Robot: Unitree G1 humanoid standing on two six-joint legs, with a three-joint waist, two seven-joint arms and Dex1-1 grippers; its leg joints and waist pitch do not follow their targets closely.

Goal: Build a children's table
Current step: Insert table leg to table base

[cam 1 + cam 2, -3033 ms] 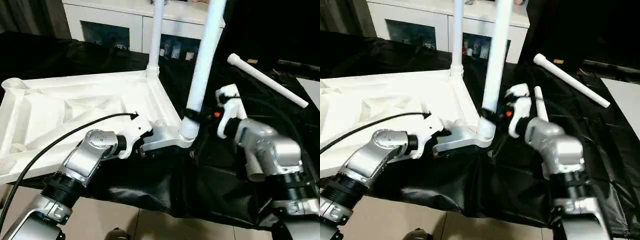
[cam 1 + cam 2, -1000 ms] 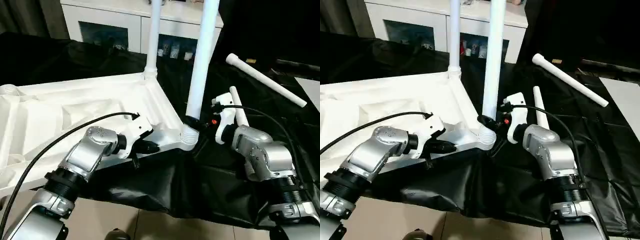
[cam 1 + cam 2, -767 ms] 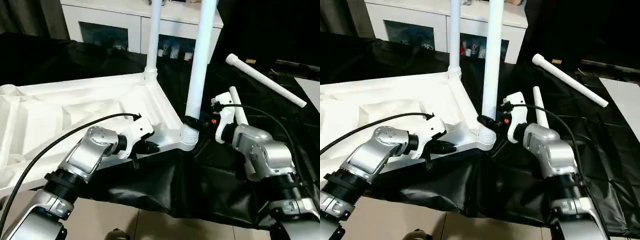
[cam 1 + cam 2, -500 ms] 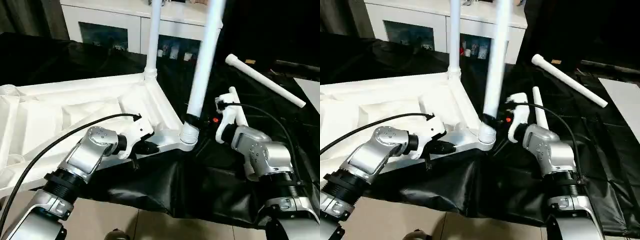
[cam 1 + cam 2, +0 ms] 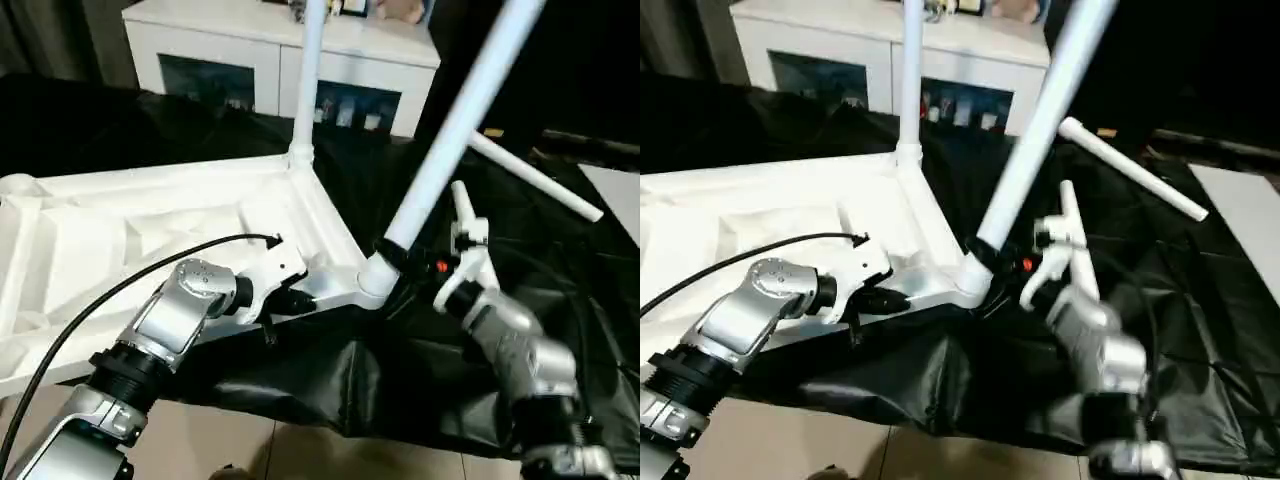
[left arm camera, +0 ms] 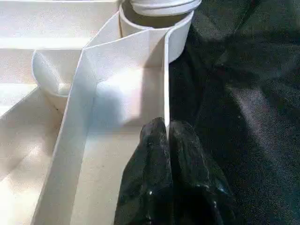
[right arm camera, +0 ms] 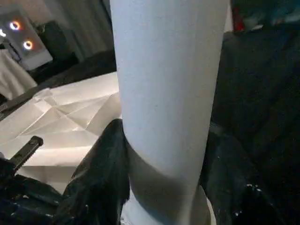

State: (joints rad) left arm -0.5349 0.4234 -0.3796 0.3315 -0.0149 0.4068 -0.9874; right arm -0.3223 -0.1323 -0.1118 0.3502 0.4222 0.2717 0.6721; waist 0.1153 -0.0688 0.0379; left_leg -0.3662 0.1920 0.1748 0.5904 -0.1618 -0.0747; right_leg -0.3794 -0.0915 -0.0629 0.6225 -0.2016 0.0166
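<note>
The children's table top (image 5: pixel 130 230) lies upside down on black cloth, ribbed underside up. One white leg (image 5: pixel 306 80) stands upright in its far corner. A second leg (image 5: pixel 455 130) has its end over the near corner socket (image 5: pixel 372 285) and leans steeply to the right. My right gripper (image 5: pixel 392 252) is shut on this leg just above the socket, black fingers (image 7: pixel 101 173) on both sides of it. My left gripper (image 5: pixel 300 298) is shut on the top's near rim, pinching the thin wall (image 6: pixel 165 93) close to that socket. Two loose legs (image 5: pixel 535 177) (image 5: pixel 461 203) lie on the cloth at the right.
A white cabinet (image 5: pixel 240 60) with glass-fronted doors stands behind the work. The black cloth (image 5: pixel 420 380) hangs over the near edge above a beige floor (image 5: pixel 200 440). A black cable (image 5: pixel 120 290) arcs over my left forearm.
The leg at the near socket has tipped well over to the right, and my right arm has swung with it, still gripping. The left gripper keeps its pinch on the rim.
</note>
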